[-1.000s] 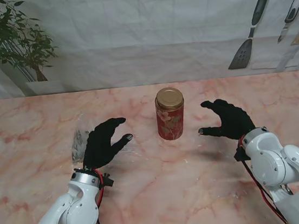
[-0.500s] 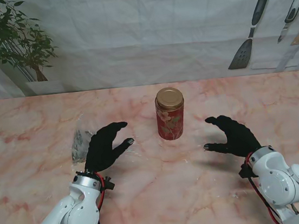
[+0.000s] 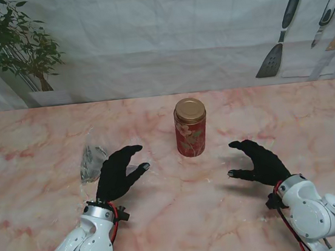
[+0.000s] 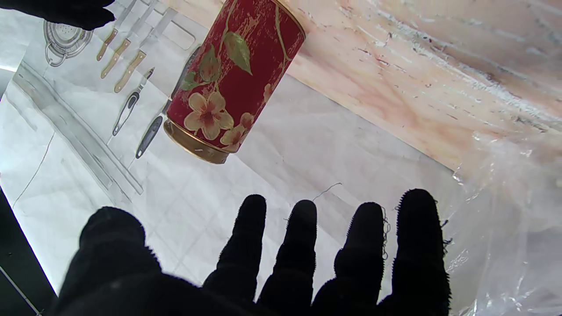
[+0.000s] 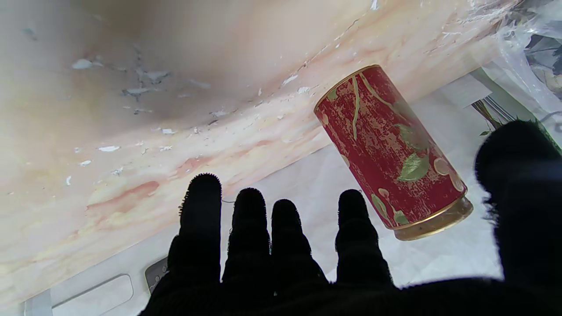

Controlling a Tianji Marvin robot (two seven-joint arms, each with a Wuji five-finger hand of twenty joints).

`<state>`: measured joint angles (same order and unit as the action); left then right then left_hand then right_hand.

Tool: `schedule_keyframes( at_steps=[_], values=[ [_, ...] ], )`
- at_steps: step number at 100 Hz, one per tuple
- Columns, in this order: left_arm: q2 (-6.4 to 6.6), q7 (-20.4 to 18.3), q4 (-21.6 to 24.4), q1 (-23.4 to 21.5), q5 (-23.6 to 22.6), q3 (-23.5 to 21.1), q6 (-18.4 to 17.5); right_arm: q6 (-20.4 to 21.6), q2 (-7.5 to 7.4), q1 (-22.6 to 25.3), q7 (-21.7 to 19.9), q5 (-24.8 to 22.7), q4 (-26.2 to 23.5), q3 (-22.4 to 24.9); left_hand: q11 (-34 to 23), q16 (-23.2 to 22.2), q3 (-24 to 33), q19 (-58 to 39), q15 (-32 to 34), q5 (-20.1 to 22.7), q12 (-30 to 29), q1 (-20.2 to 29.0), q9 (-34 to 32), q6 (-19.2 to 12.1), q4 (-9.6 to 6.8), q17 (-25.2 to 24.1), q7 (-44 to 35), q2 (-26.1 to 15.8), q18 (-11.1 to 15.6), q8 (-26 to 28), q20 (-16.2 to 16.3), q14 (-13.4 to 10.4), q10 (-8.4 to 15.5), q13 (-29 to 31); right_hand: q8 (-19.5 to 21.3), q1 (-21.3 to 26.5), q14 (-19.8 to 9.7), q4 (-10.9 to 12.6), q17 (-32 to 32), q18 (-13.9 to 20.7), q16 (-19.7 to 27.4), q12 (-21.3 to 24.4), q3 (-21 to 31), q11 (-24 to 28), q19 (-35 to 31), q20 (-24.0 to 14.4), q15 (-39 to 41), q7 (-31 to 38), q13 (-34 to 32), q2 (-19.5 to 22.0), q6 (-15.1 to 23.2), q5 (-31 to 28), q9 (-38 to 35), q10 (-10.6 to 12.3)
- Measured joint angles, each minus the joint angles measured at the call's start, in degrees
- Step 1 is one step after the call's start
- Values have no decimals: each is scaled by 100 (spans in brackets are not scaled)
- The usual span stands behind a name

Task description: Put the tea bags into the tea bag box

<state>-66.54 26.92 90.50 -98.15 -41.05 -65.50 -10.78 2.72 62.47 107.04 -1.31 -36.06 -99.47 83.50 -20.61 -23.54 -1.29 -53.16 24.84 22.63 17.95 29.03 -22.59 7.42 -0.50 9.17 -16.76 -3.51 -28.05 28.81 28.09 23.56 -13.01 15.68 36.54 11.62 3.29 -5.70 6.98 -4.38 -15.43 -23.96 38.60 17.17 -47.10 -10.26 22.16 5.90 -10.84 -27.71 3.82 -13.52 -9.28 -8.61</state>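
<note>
Both robot hands — left robot hand (image 3: 119,170), right robot hand (image 3: 259,161) — spread empty, flanking the lidded red tea bag box (image 3: 191,127).

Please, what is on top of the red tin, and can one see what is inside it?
A gold lid sits on top of the red tin, closing it. Because of the lid, the inside is hidden. No hand touches the tin: the left hand and right hand are both apart from it.

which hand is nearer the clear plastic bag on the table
Left. The left hand hovers right beside the clear plastic bag, just nearer to me and open. The right hand, also open, is on the far side of the red tea tin, well away from the bag.
</note>
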Motion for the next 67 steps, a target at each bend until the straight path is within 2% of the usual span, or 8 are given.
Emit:
schedule_keyframes(
  at_steps=[19, 30, 53, 55, 67],
  values=[
    [-3, 15, -17, -10, 13, 5, 7, 6, 0, -3, -61, 6, 14, 5, 0, 0, 0, 0, 0, 0, 0, 0, 0, 0, 0, 0, 0, 0, 0, 1, 0, 0, 0, 0, -15, 0, -3, 0, -4, 55, 1, 0, 0, -7, 13, 0, -11, 133, 55, 0, 0, 3, 0, 0],
    [-3, 16, -18, 8, 14, 27, 27, 9, 0, -23, -87, 55, 44, 20, 0, 0, 0, 0, 0, 0, 0, 0, 0, 0, 0, 0, 0, 0, 0, 1, 0, 0, 1, 0, -108, 0, -3, 0, -10, 55, 1, 0, 0, -29, 24, 0, -11, 454, 56, 0, 0, 18, 0, 4],
    [-1, -27, -8, 58, -4, 74, 56, 12, 3, -12, -114, 95, 59, 108, 0, 0, 0, 0, 0, 0, 0, 0, 0, 0, 0, 0, 0, 0, 0, 1, 0, 0, 1, 0, -477, 5, -4, 0, -11, 55, 1, 0, 0, -40, 37, 0, -11, 1187, 56, 1, -4, 258, 0, 7],
    [-1, -30, -5, 59, -9, 75, 56, 12, 3, -9, -114, 96, 59, 114, 0, 0, 0, 0, 0, 0, 0, 0, 0, 0, 0, 0, 0, 0, 0, 1, 0, 0, 1, 0, -605, 7, -4, 0, -11, 55, 1, 0, 0, -41, 36, 0, -11, 1178, 56, 1, -6, 314, 0, 7],
    [-1, -30, 1, 61, -21, 84, 65, 12, 3, -1, -105, 118, 59, 124, 0, 0, 0, 0, 0, 0, 0, 0, 0, 0, 0, 0, 0, 0, 0, 1, 0, 0, 1, 0, -653, 7, -4, 0, -11, 55, 1, 0, 0, -87, 38, 0, -12, 1398, 56, 1, -8, 314, 0, 7]
  ],
)
